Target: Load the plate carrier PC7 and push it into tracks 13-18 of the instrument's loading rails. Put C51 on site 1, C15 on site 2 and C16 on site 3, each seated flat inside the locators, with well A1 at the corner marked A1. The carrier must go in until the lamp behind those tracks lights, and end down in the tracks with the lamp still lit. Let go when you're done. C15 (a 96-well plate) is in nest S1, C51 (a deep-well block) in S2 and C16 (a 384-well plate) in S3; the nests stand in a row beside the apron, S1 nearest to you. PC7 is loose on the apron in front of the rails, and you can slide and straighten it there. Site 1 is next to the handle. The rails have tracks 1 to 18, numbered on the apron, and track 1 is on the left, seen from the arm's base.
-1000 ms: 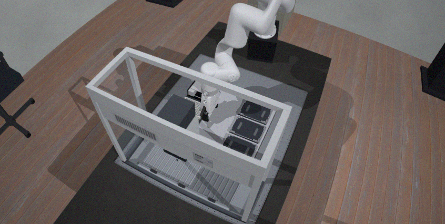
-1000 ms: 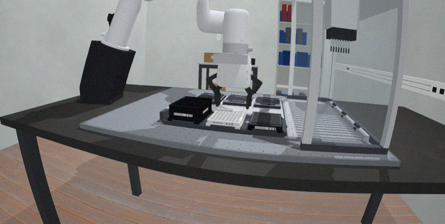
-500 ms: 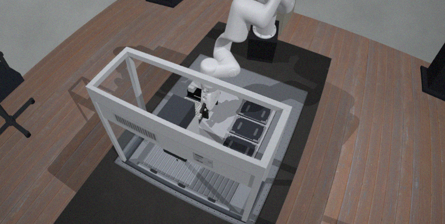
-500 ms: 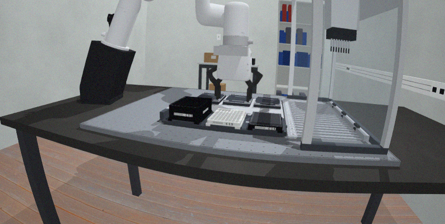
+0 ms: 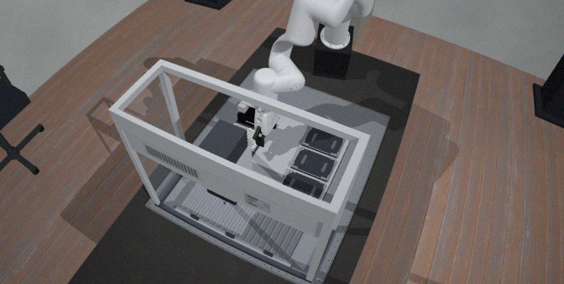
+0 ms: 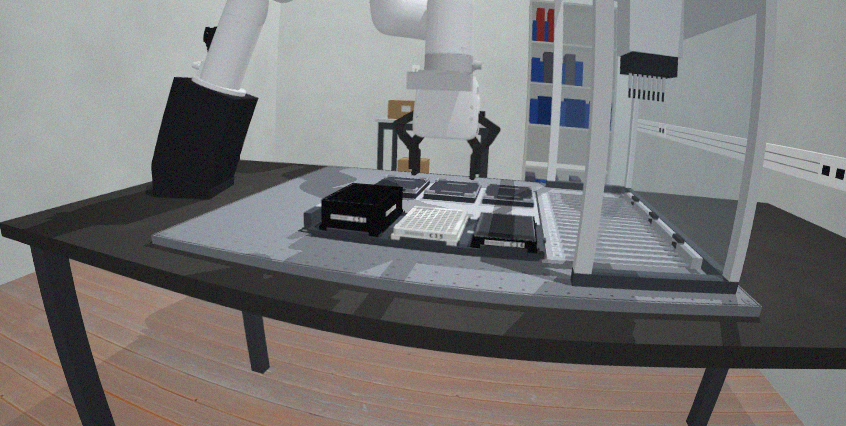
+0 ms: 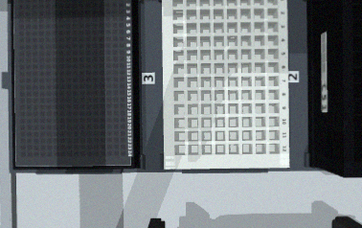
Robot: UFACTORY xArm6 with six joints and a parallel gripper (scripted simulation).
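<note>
PC7 [image 6: 313,223] sits loose on the apron by the rails, all three sites loaded: black deep-well C51 [image 6: 360,205], white 96-well C15 [image 6: 430,224], dark 384-well C16 [image 6: 507,229]. Three nests [image 6: 452,189] behind. Site tags "2", "3" and track numbers 12–18 readable. Gripper [image 6: 446,170] hovers above, jaws released, holding nothing.
</note>
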